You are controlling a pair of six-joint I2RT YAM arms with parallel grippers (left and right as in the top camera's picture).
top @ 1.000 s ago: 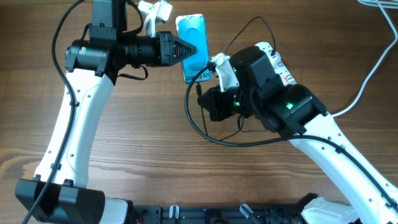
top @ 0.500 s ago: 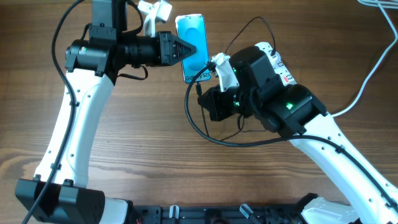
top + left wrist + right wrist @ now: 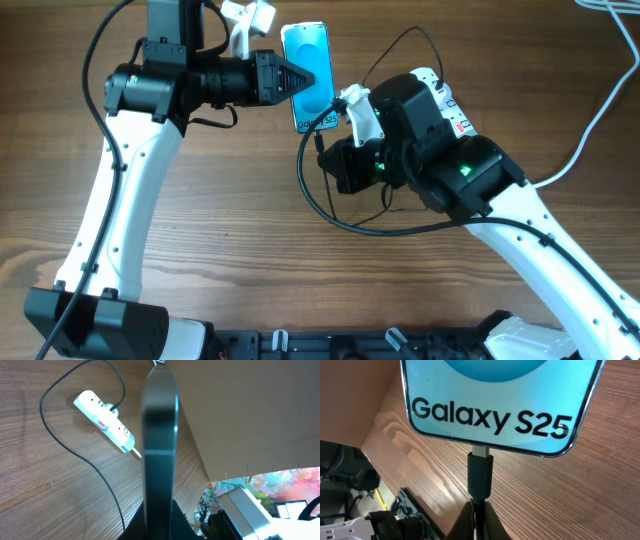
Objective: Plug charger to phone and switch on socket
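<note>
On a wood-grain table (image 3: 250, 220), nothing has visibly shifted in the past 1 second. The left gripper (image 3: 312, 82) pinches the phone (image 3: 306, 50) near the table's far edge, screen facing up. The right gripper (image 3: 476, 512) is pressed together on the charger (image 3: 480, 472), whose tip meets the phone's bottom port. The socket (image 3: 106, 421) lies flat nearby, half hidden overhead by the right arm.
</note>
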